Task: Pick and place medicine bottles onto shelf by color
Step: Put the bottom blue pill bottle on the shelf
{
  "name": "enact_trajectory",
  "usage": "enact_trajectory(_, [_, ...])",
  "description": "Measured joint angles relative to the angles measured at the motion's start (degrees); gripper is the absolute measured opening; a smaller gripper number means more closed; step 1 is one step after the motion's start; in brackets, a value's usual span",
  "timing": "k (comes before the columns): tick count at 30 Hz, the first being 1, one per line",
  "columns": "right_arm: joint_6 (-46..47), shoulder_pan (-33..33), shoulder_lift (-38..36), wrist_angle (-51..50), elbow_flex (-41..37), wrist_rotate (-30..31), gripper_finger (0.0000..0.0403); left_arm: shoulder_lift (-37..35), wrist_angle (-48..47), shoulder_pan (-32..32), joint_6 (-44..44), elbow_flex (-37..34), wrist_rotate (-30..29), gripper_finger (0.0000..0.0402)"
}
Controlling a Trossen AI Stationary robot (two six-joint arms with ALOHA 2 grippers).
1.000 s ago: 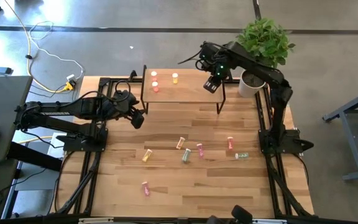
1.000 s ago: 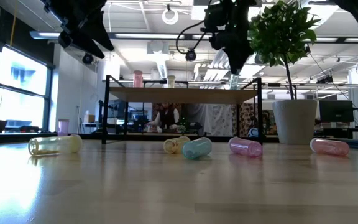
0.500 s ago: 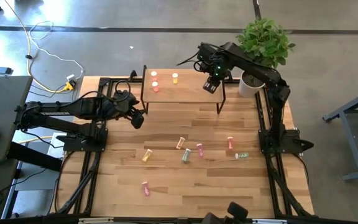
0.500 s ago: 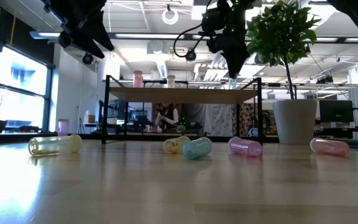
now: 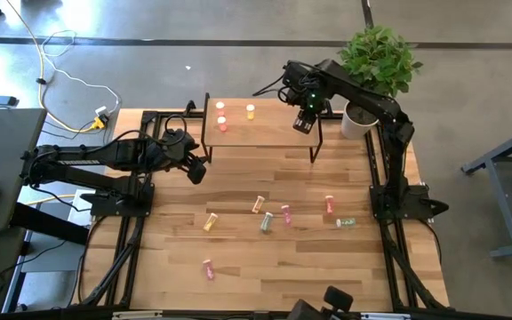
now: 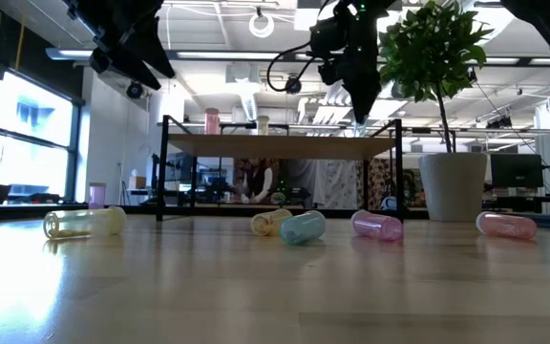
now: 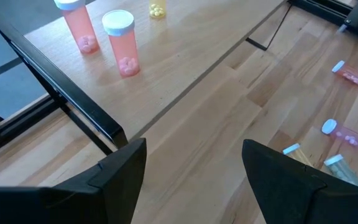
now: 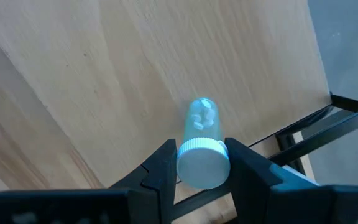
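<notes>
Right wrist view shows the step in hand most plainly: the right hand (image 8: 197, 163) pinches a pale green bottle (image 8: 200, 140) by its white cap end, held above the light wood top of the shelf (image 8: 166, 68), close to the shelf's black-framed edge. This looks like the placing stage for that bottle. The next move, as I judge it, calls for lowering it upright onto a bare patch at the right end of the shelf, apart from the other colours, then letting go without tipping it.

The high view gives what the wrist camera lacks: 3 bottles already stand at the shelf's left end, 2 red-orange bottles (image 5: 221, 116) and 1 yellow bottle (image 5: 250, 111), while about 7 more lie scattered on the worktop (image 5: 238, 258) on the near side of the shelf. It also shows the left hand (image 5: 196, 167) waiting just left of the shelf (spread wide and empty, as the left wrist view confirms). The low view also shows the right hand sitting above the shelf's top.
</notes>
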Motion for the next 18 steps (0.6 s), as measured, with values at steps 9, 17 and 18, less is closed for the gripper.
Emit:
enact_trajectory(9, [0.0, 0.0, 0.0, -0.2, 0.0, 0.1, 0.0108, 0.0, 0.0, 0.0, 0.0, 0.0, 0.0, 0.0257])
enact_trajectory(17, [-0.8, 0.0, 0.0, -0.1, 0.0, 0.2, 0.0108, 0.0, 0.0, 0.0, 0.0, 0.0, 0.0, 0.0257])
enact_trajectory(18, [-1.0, 0.0, 0.0, -0.1, 0.0, 0.2, 0.0108, 0.0, 0.0, 0.0, 0.0, 0.0, 0.0, 0.0257])
